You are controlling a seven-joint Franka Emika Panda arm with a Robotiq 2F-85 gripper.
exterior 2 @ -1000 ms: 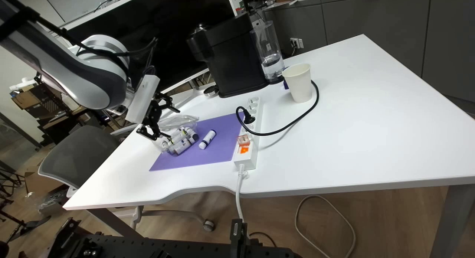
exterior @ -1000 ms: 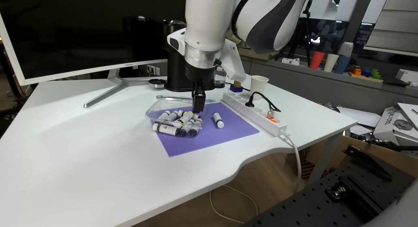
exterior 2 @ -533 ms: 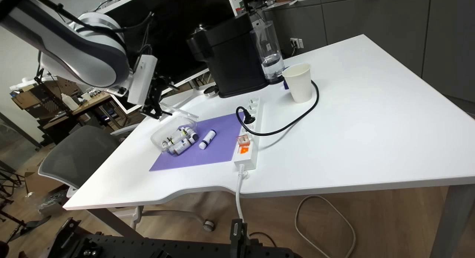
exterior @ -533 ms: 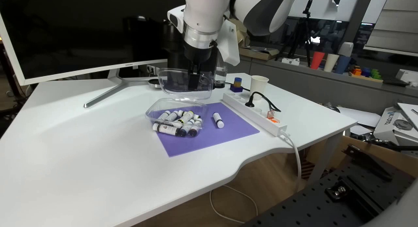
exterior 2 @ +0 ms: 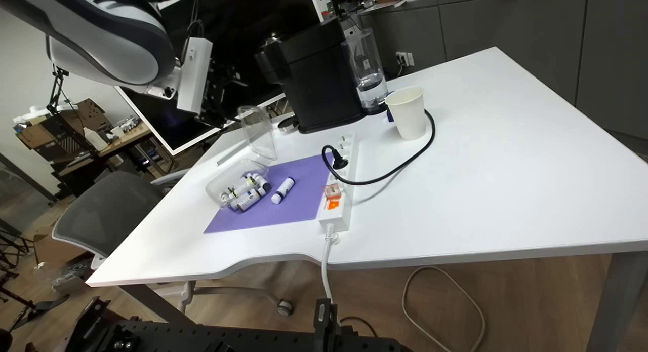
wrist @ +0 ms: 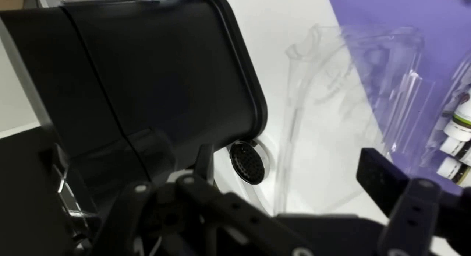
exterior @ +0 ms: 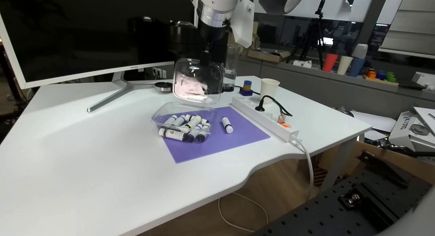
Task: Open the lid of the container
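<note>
Clear plastic lid (exterior: 198,81) upright; top edge just beside fingers (wrist: 382,182), spread wide; contact unclear.

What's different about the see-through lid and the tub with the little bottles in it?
The lid is tipped up steeply, while the tub sits open side up, partly on the purple mat. The tub has little bottles inside; the lid holds none. Both are see-through, with rounded corners.
</note>
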